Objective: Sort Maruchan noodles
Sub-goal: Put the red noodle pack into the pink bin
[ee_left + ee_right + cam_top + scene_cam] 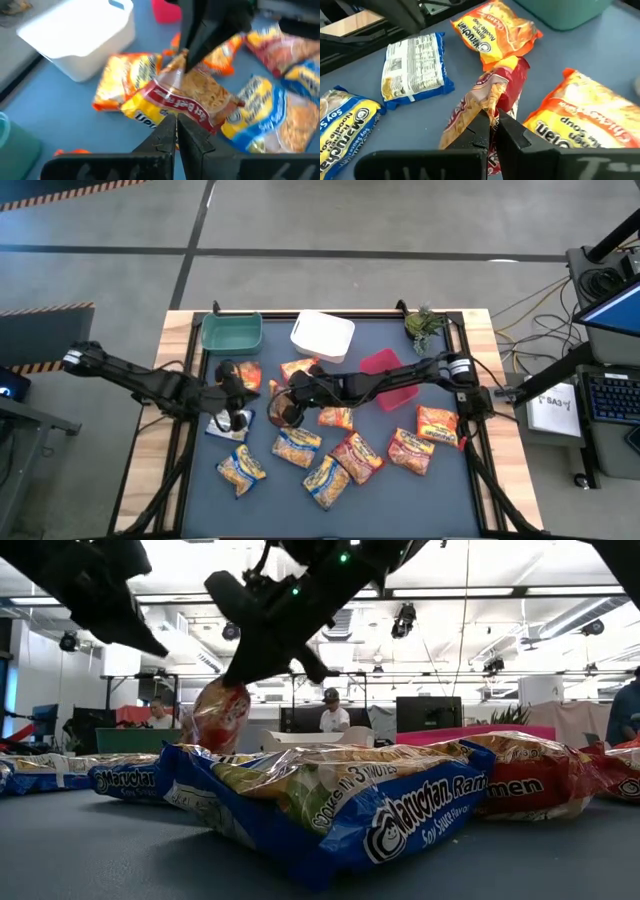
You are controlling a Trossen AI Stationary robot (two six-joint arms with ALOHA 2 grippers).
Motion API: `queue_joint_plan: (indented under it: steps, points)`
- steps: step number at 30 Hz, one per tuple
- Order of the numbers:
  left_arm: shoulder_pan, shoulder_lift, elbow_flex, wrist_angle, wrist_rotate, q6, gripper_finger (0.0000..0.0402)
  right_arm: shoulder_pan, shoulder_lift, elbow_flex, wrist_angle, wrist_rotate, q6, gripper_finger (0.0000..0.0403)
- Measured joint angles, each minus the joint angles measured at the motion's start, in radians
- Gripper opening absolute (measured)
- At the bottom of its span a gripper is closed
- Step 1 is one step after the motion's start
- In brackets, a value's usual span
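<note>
Right gripper (283,409), seen from above, sits pinched on a crinkly red-and-yellow plastic noodle packet (287,412) near the middle of the dark table (190,500), toward its left; left gripper (232,392) hovers just beside it, shut and empty; at table height the packet (217,714) hangs lifted by one edge; the left wrist view shows its own fingers closed near the packet (186,102); the right wrist view shows a thin corner hold (492,107), so it may slip; the grippers could collide; the red bin (385,370) is partly hidden.
</note>
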Motion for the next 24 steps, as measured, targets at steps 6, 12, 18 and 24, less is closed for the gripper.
queue_joint_plan:
  steps: [6, 12, 18, 24]
  points:
    - [-0.002, -0.053, -0.002, 0.000, -0.017, -0.021, 0.0000, 0.012, -0.051, 0.000, -0.065, 0.068, -0.032, 0.0008]
    - [-0.002, -0.054, -0.003, -0.001, -0.017, -0.026, 0.0000, 0.012, -0.118, 0.000, -0.161, 0.116, -0.032, 0.0008]
    - [-0.002, -0.046, -0.004, 0.000, -0.017, -0.027, 0.0000, 0.011, -0.189, 0.000, -0.319, 0.196, -0.031, 0.0008]
    - [-0.004, -0.050, -0.005, 0.005, -0.017, -0.030, 0.0000, 0.011, -0.267, 0.000, -0.470, 0.260, -0.023, 0.0008]
